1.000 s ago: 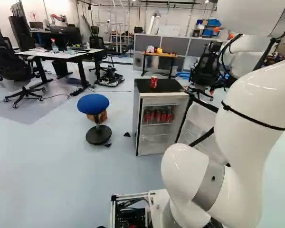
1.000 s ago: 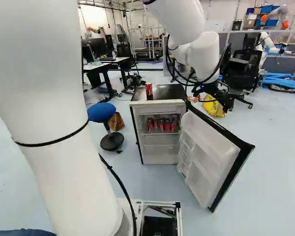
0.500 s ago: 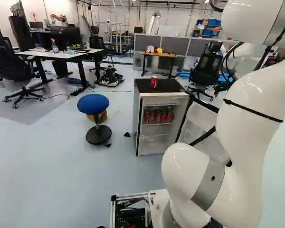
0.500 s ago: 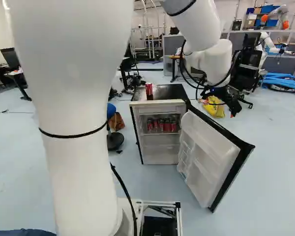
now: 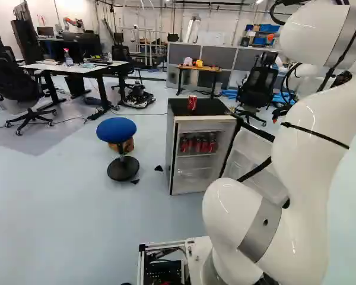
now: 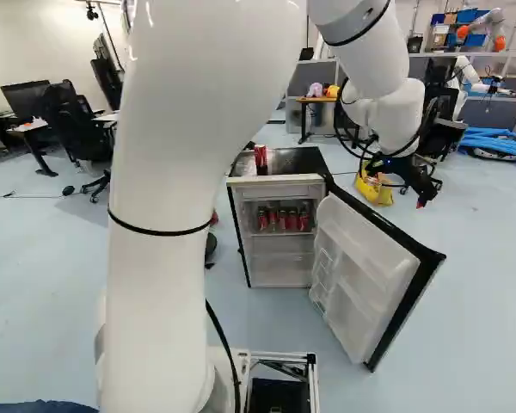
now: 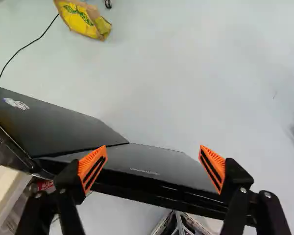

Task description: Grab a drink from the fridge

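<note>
My black gripper (image 6: pixel 421 188) hangs beyond and above the fridge's open door (image 6: pixel 361 275). In the wrist view the gripper (image 7: pixel 153 164) stands open, its orange pads wide apart and nothing gripped; the door's dark outer side (image 7: pixel 142 164) passes beneath and between the fingers. Behind the door stands the fridge (image 6: pixel 279 180), with several red cans (image 6: pixel 283 219) on its upper shelf. Another red can (image 6: pixel 261 156) is upright on the fridge's black top. A bit of red (image 7: pixel 45 185) shows beside one finger in the wrist view.
A blue stool (image 5: pixel 116 129) stands beside the fridge in the left base view. Beyond the door lies a yellow bag (image 6: pixel 374 185) on the floor, with an office chair (image 6: pixel 443 129) near it. Another robot (image 6: pixel 470 76) is farther back.
My arm has swung toward the right of the right base view, carrying the gripper away from the fridge top and out past the door. The base, fridge and cans have stayed put.
</note>
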